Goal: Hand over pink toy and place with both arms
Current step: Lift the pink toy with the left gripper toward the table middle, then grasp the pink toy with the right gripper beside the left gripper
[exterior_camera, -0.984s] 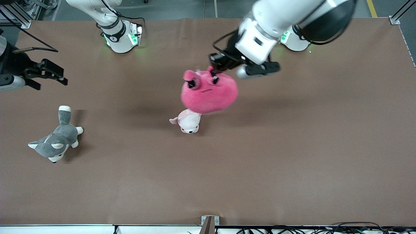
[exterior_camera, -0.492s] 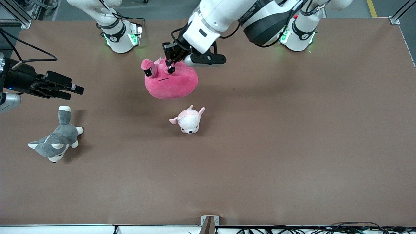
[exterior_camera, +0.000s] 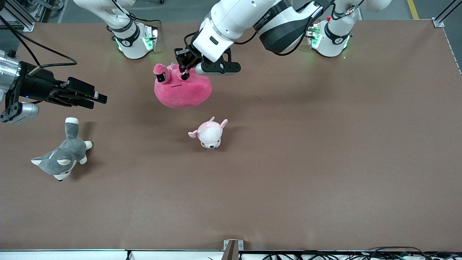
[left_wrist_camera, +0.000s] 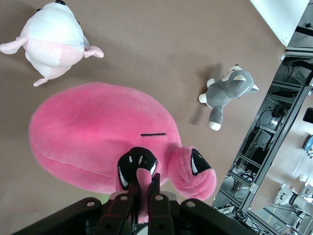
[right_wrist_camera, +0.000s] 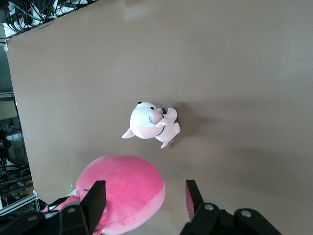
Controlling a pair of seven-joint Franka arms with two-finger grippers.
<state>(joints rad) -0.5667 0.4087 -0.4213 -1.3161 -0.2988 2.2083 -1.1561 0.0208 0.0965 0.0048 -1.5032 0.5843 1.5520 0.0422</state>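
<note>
Pink toy (exterior_camera: 182, 90): large round hot-pink plush, hanging in the air over the counter (exterior_camera: 325, 162) near the right arm's base (exterior_camera: 135, 41). Dark eyes and a thin mouth line show. The left wrist view shows its body (left_wrist_camera: 98, 142) in full; the right wrist view cuts it off at the frame edge (right_wrist_camera: 124, 193).

Left gripper (exterior_camera: 184, 68): above the pink toy, its fingers (left_wrist_camera: 149, 203) pinched tight on a small flap at the top of the toy, beside one eye. The flap is mostly hidden between the fingers. The left arm reaches in from its base (exterior_camera: 330, 39), and its upper part is cut off by the frame.

Right gripper (exterior_camera: 95, 99): in the air over the right arm's end of the counter, above the husky's end, pointing toward the pink toy and well apart from it. In the right wrist view its fingers (right_wrist_camera: 95, 198) stand apart with nothing between them; the gripper (right_wrist_camera: 144, 198) is partly cut off there.

Small pink-and-white plush animal (exterior_camera: 209, 133): lying on the counter, nearer the front camera than the pink toy, also seen in both wrist views (left_wrist_camera: 51, 41) (right_wrist_camera: 149, 125).

Grey-and-white plush husky (exterior_camera: 61, 157): lying on the counter toward the right arm's end, also visible in the left wrist view (left_wrist_camera: 225, 93).

Cables (exterior_camera: 343, 254): along the counter's near edge, partly cut off.
</note>
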